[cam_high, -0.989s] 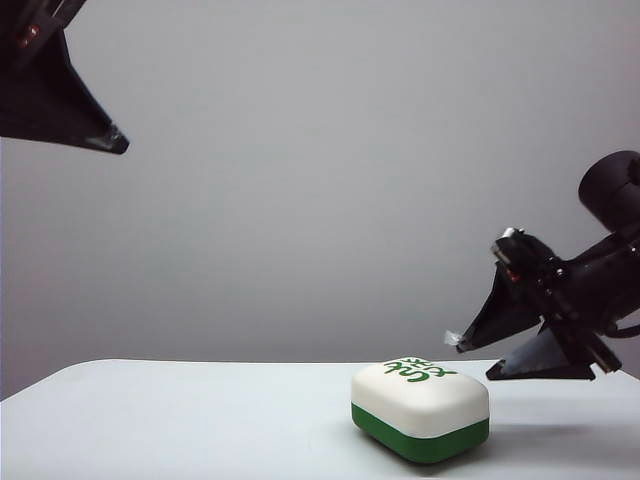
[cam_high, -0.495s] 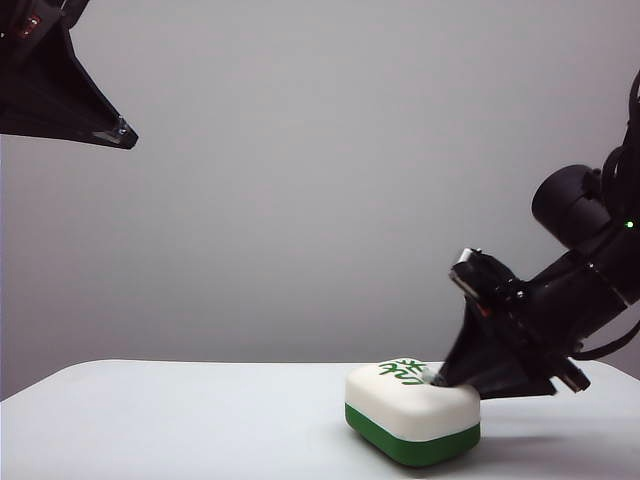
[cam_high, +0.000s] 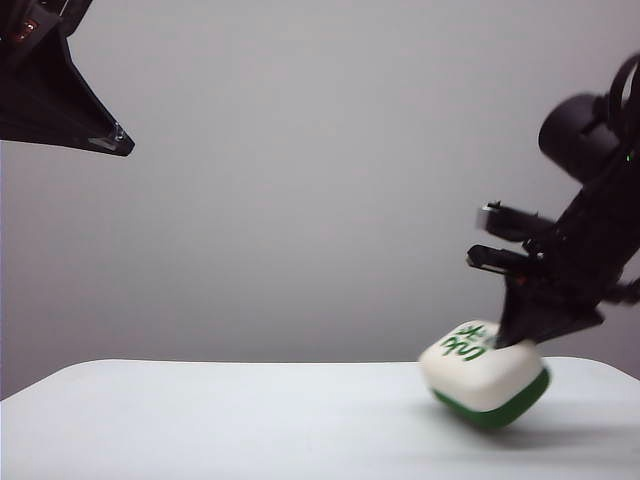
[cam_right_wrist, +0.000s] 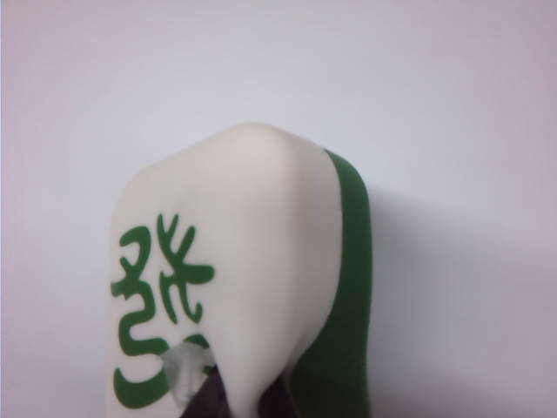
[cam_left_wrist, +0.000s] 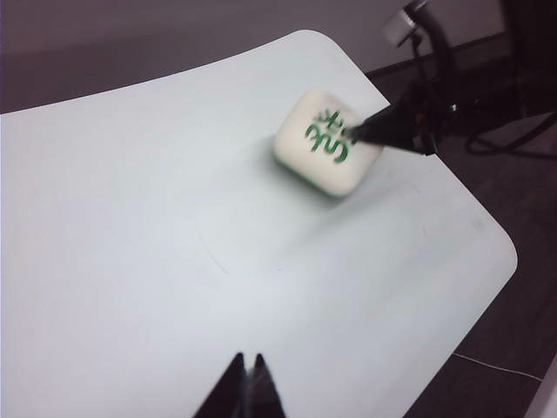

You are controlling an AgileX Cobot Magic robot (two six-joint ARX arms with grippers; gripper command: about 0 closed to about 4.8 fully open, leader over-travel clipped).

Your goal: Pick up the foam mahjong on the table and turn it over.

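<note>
so the right gripper point(cam_high: 515, 340) is pinched onto one end of the foam mahjong point(cam_high: 484, 374), on the right side of the exterior view; the block is tilted, printed white face angled up and toward the left, green half underneath; it looks lifted off the table point(cam_high: 220, 420) or barely touching it, can't quite tell since it's blurry there

the left wrist view gives the top-down angle the exterior one doesn't; you see the foam mahjong point(cam_left_wrist: 326, 144) near the far rounded corner of the table point(cam_left_wrist: 157, 244), with the right gripper point(cam_left_wrist: 365, 135) coming in over the edge onto the green characters

right wrist view is basically all foam mahjong point(cam_right_wrist: 244, 287); white face with characters on one side, green half on the other, fingertips point(cam_right_wrist: 187, 376) clamped on its near end

left gripper point(cam_high: 112, 140) hangs high at the upper left, well away from the block; in its own camera the left gripper point(cam_left_wrist: 245, 359) has its tips pressed together
</note>
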